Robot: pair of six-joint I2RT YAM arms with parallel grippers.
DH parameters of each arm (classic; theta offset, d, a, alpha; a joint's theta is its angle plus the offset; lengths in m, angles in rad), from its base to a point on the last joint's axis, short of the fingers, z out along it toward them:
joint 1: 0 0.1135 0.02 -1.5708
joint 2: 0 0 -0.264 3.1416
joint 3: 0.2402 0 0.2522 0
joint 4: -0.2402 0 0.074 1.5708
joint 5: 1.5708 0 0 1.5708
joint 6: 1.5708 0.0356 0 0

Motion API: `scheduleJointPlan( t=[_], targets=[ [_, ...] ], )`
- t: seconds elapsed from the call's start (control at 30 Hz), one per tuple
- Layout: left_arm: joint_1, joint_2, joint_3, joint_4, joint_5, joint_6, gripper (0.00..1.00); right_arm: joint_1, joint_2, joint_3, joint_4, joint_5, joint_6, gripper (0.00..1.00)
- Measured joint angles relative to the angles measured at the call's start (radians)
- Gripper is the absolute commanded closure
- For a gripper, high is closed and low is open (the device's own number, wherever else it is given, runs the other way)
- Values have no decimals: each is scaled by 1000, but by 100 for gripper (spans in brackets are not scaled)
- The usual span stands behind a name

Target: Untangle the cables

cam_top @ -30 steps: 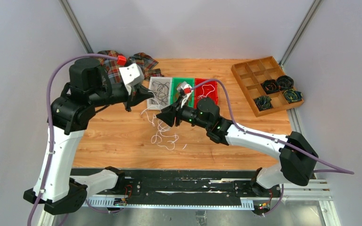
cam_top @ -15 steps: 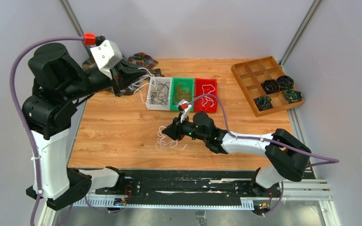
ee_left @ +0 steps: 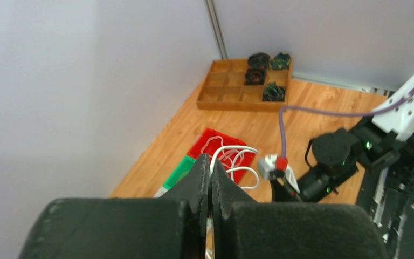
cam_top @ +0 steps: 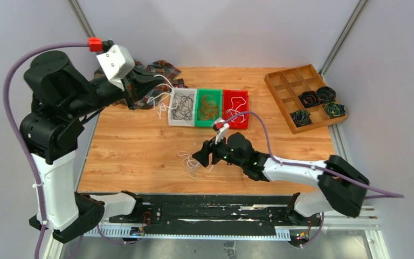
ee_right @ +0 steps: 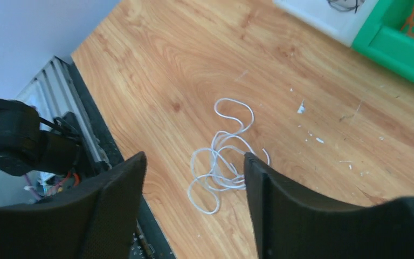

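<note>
Grey walls enclose a wood-grain worktop (cam_top: 124, 145). The left jaws, raised at the upper left of the top view, are pressed together with a white strand (ee_left: 236, 149) pinched at their tips, and its loops hang beside the left edge of a white tray (cam_top: 180, 123). The right jaws stand wide apart and hold nothing, low over the worktop at lower centre, with a small heap of white cable (ee_right: 223, 159) lying on the wood between them. Behind, the white tray holds black cables (cam_top: 182, 105), a green tray (cam_top: 207, 124) holds orange-brown cables (cam_top: 209, 107), and a red tray (cam_top: 246, 110) holds white ones. A plaid cloth (cam_top: 164, 69) lies at the upper left and a wooden divided box (cam_top: 283, 81) with dark coils (cam_top: 317, 97) sits at the upper right.
</note>
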Motion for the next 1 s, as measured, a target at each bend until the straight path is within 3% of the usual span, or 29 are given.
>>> scheduleJointPlan(
  t=[0.3,0.47,0.67,1.0],
  targets=[
    [-29,-26,-296,-1,-9,20,99,-7,-302,94,-220,122,-109,26],
    [-108,40,-358,2,-40,51,100,-52,-391,94,-347,253,-137,29],
    [-181,226,-324,48,-78,77,100,-166,-510,11,-484,454,-91,30],
    [-210,734,-22,147,-137,100,100,-237,-691,-106,-596,653,-50,32]
  ],
)
